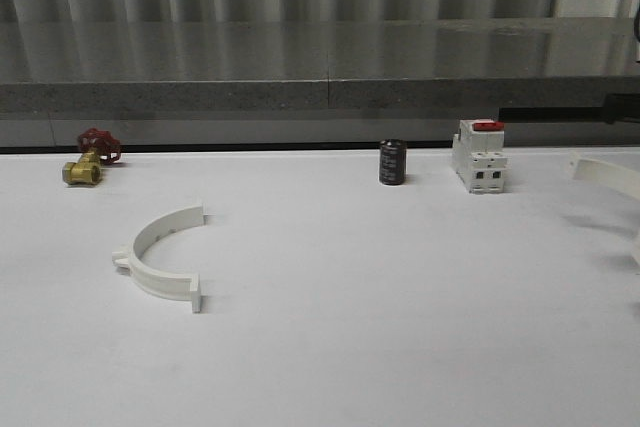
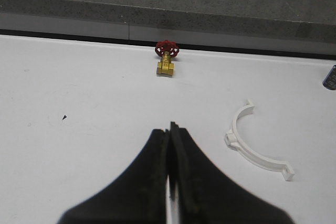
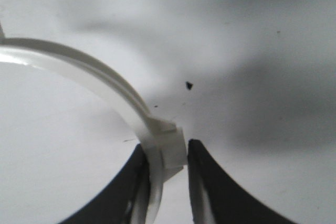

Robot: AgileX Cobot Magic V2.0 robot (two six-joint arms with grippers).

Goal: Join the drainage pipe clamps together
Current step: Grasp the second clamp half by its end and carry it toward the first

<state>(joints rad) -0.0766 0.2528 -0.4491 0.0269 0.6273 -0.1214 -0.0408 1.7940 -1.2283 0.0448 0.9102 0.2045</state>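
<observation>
Step in hand: judged to be the carry of the held half toward its mate; the two halves are not yet joined.
Right end effector [image 3: 168, 169]: closed on the white plastic semicircular clamp half [image 3: 100, 85], gripping it at the small outer ear at mid-arc, one finger on each side of the band.
Held half, position: seen at the far right edge of the front view [image 1: 608, 175], apparently raised off the white table [image 1: 400, 347], its shadow falling below it.
Second clamp half: white plastic half-ring with flat end tabs [image 1: 160, 257], lying flat on the table at the left, its open side facing right.
Left end effector [image 2: 170, 182]: fingers pressed together, holding nothing; it is held high above the table, well away from the resting half [image 2: 257, 142].
Clearance: the brass valve with red handwheel [image 1: 88, 159], the dark cylindrical capacitor [image 1: 392, 162] and the white breaker with red switch [image 1: 479, 155] stand along the back edge, well apart from the resting half.
Recommendation: keep the held arc level and turn its open side toward the resting half, so the flat end tabs meet face to face.
Recommendation: the left end effector would do well to steady the resting half; loose on a smooth table, it is likely to slide when pushed.
Risk: a grip on the ear alone may let the band pivot under pressing load.
</observation>
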